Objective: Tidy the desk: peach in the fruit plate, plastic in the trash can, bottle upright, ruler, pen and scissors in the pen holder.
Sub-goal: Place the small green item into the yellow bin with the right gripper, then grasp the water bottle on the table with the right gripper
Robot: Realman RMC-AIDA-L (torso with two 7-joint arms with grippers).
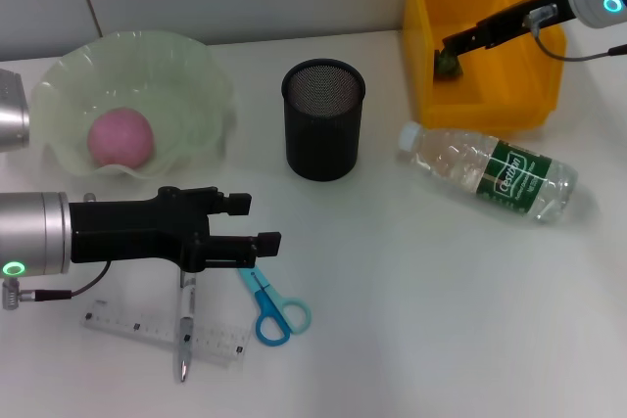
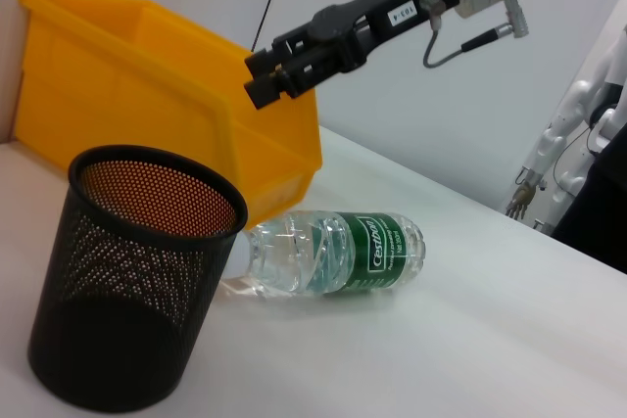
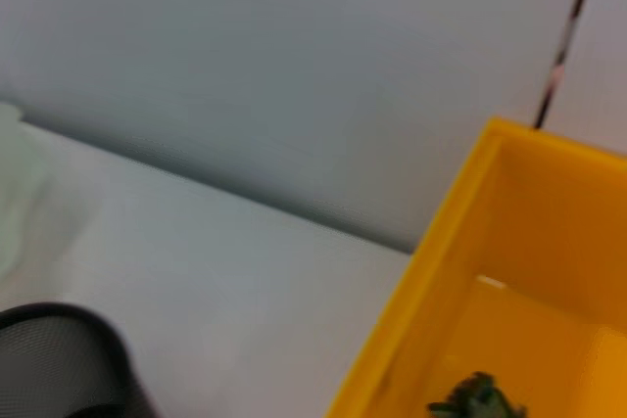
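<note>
The bottle [image 1: 488, 173] lies on its side on the desk, right of the pen holder [image 1: 323, 119] and just in front of the yellow trash can [image 1: 485, 95]. Its long axis runs left to right with a slight slant, cap [image 1: 409, 134] pointing left and a little far, base to the right and nearer. It has not yet been stood up.

Two jobs look done. The peach [image 1: 121, 137] sits in the pale green fruit plate [image 1: 186, 66] at the far left. A dark green crumpled scrap, probably the plastic [image 1: 448, 64], sits inside the trash can, right at the tips of the right gripper [image 1: 448, 54], which reaches into the bin from the right. Its fingers are wide open there, and they have let the scrap go.

The rest is undone. The pen holder appears empty. The blue-handled scissors [image 1: 270, 306] lie near the front edge, blades pointing far and left. The pen [image 1: 185, 332] lies beside them, running near to far across the clear ruler [image 1: 165, 336], which runs left to right.

The left gripper [image 1: 257, 223] hangs low over the pen and scissor blades, fingers parted wide, holding nothing. It seems placed to start on the stationery.
</note>
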